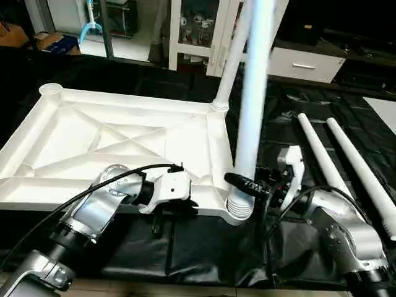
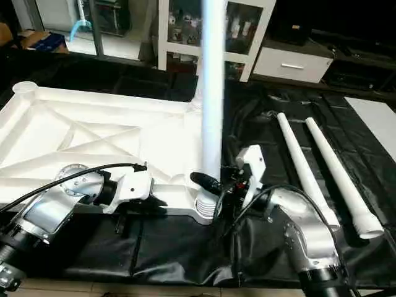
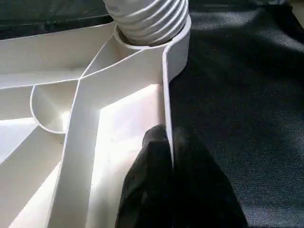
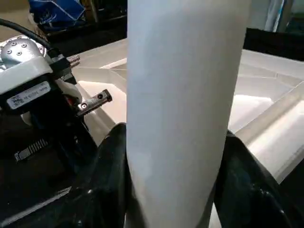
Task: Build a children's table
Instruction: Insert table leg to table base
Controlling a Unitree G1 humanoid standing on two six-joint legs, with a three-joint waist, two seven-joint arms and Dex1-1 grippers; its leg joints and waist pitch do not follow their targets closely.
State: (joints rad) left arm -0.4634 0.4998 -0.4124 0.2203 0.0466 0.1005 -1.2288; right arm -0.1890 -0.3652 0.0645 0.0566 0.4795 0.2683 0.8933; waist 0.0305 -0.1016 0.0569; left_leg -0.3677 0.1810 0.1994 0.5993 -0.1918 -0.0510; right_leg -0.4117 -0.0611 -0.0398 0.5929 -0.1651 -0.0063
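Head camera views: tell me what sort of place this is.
Probably a home living room set up for robot trials. A black sheet covers the work surface, a white glass-door cabinet holding small items stands behind, with a white drawer unit beside it.

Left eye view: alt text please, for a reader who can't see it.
Right tool grips an upright white leg standing in the upturned table top's near corner socket; left tool pinches the top's near rim. Another leg stands in the far corner; two lie on black cloth.

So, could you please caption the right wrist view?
Right claw gripping an upright white leg over the tabletop.
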